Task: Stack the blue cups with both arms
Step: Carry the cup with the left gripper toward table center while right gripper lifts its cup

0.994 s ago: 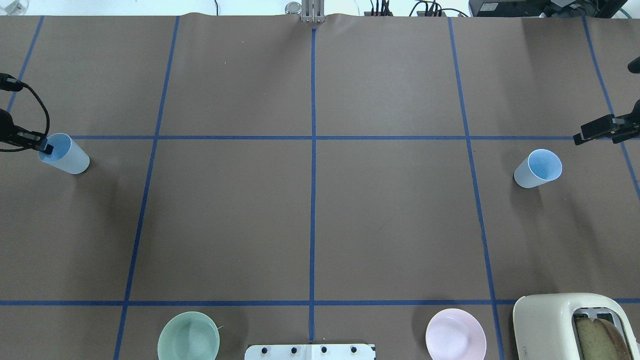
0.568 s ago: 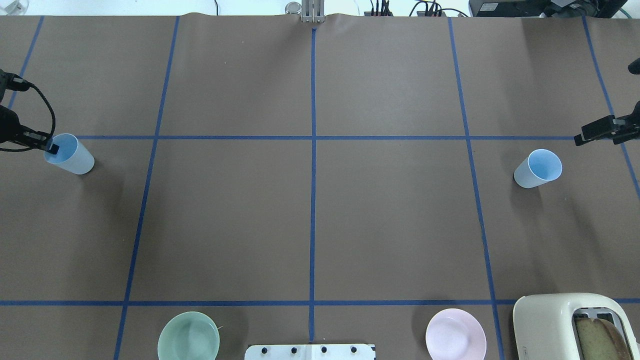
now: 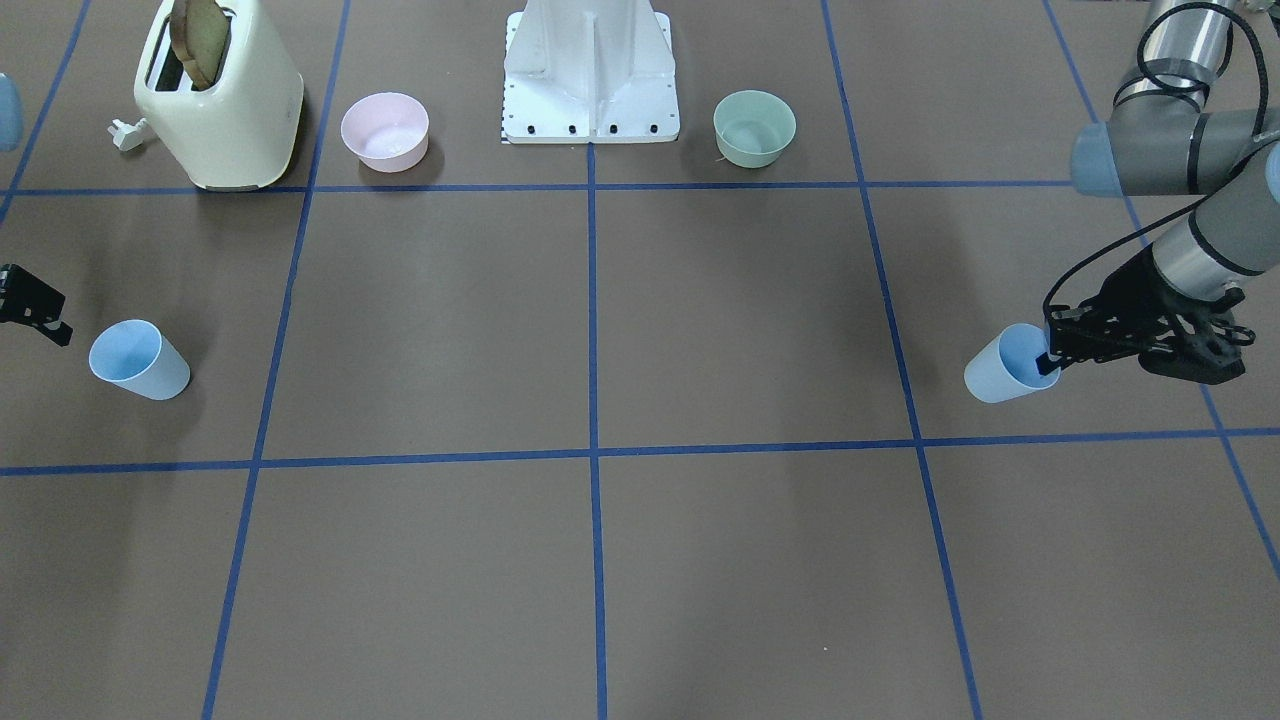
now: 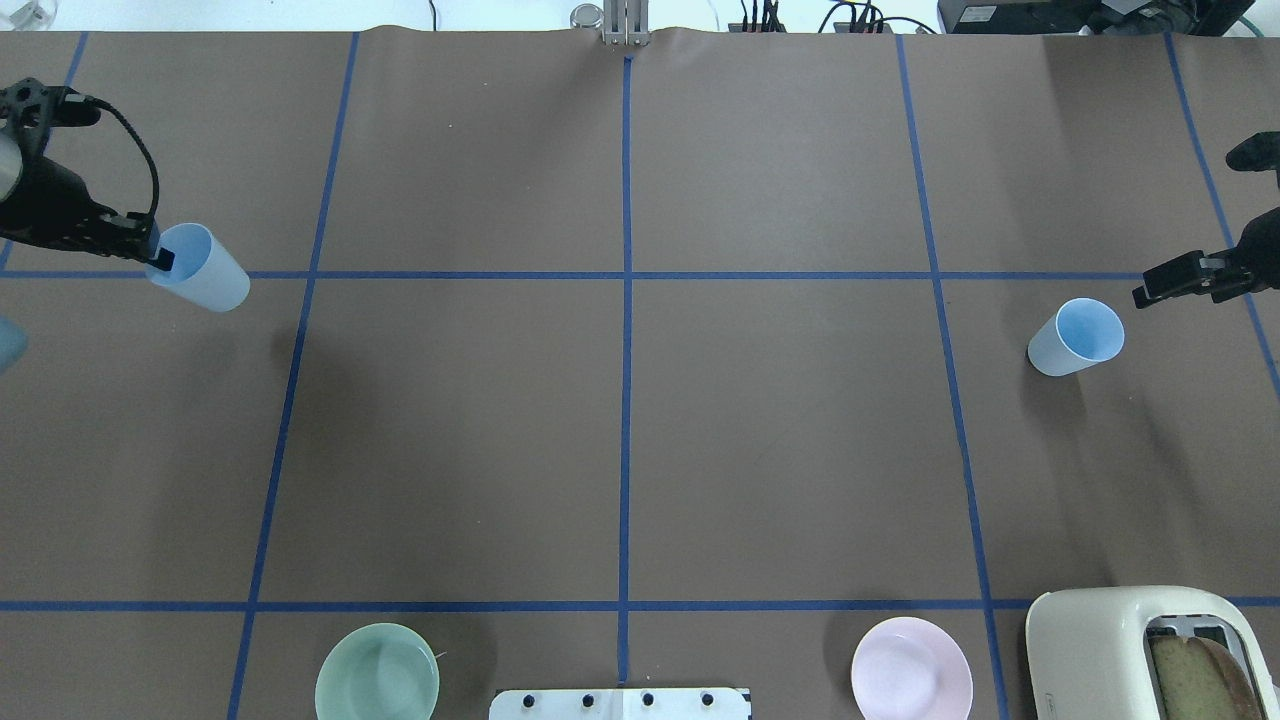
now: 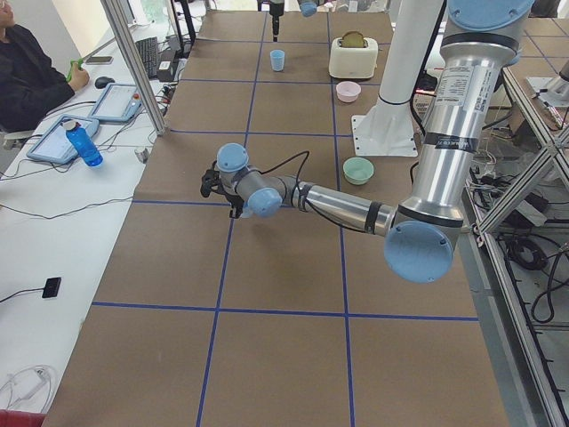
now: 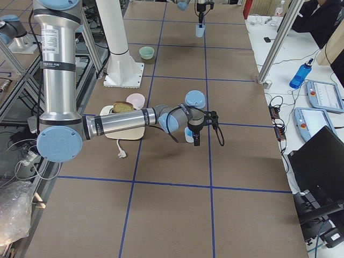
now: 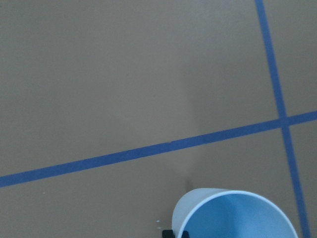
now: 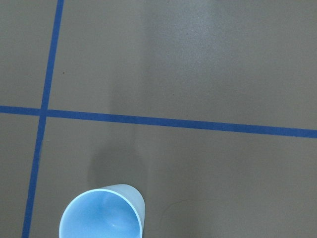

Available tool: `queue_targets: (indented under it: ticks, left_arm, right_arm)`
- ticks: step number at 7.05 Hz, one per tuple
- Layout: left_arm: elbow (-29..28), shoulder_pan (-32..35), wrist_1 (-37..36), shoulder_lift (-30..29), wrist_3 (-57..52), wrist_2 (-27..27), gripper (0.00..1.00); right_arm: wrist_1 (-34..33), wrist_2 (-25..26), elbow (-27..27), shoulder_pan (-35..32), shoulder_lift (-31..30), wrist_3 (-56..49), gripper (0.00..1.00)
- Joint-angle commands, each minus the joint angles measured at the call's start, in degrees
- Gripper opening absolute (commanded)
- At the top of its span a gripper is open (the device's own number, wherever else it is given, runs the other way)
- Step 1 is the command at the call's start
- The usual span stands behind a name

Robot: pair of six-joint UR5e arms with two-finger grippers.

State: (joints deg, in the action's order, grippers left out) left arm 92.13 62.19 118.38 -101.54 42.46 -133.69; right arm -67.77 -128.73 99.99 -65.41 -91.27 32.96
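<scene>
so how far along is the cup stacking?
Done: the left tool pinches the rim of one blue cup, one finger inside. In hand: that cup hangs tilted from the tool, seemingly off the table. Left: the right tool sits beside the other blue cup, not touching it; nothing is stacked yet.

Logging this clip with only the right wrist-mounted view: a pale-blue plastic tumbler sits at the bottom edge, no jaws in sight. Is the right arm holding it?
Observer: No; overhead, the jaws of the right arm stand beside that upright tumbler, apart from it.
Reviewer: And its twin?
Observer: The second pale-blue plastic tumbler is at the robot's left, gripped by the left arm, one finger inside its rim.
Reviewer: Anything else out?
Observer: A mint-green bowl, a pink bowl and a cream toaster with bread, along the robot's edge.
</scene>
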Motion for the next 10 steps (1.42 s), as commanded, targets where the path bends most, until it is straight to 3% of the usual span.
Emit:
queue_targets:
  ticks: [1, 4, 7, 10]
  left_arm:
    - [1.91, -3.29, -0.87, -5.30, 11.10, 0.27, 0.00]
    - [5.07, -8.99, -1.83, -9.80, 23.51, 1.41, 0.00]
    - [11.83, -12.61, -11.83, -12.70, 26.34, 5.45, 0.00]
    - [12.11, -18.94, -15.79, -17.97, 32.68, 11.42, 0.00]
  right_arm:
    - [0.19, 2.16, -1.46, 3.17, 0.74, 0.96, 1.00]
    - [0.19, 2.26, -2.43, 4.15, 1.71, 1.23, 1.00]
    - [0.19, 2.26, -3.66, 4.68, 2.42, 1.23, 1.00]
    - [0.19, 2.61, -3.66, 5.20, 2.42, 1.23, 1.00]
